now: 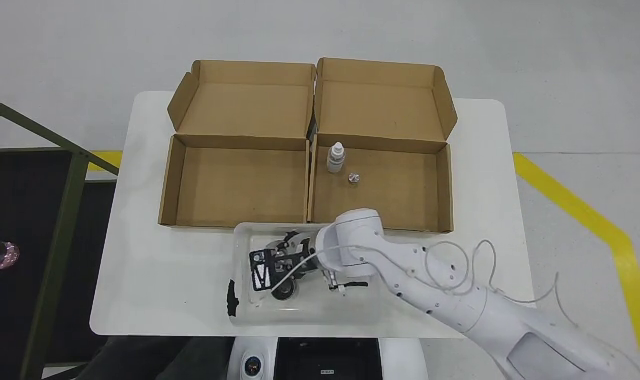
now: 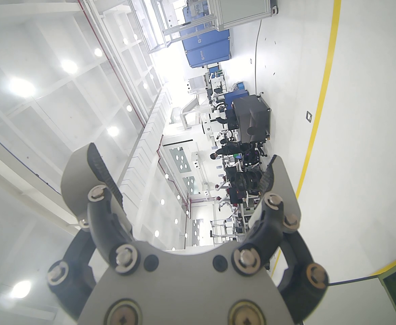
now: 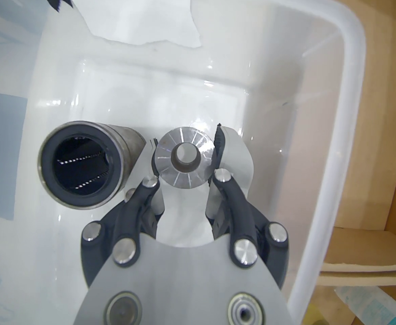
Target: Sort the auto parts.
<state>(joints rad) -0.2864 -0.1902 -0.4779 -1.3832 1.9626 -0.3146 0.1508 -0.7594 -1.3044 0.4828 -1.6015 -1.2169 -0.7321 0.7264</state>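
- I have the right gripper over the clear bin, its 2 fingers pressed against opposite sides of a silver disc with a hole through its middle. I read that as a firm grasp.
- The disc is just beside a dark-bored cylindrical bearing. I cannot tell whether it is off the bin's floor.
- The left gripper is spread wide with nothing in it, pointed away from the table.
- My judgement: this is the pick step, with the sort barely begun. The right box holds 1 white bottle and 1 small metal piece. Black parts remain in the bin.
- Next I would need a straight lift clear of the bearing and the bin wall, then a carry to a box.
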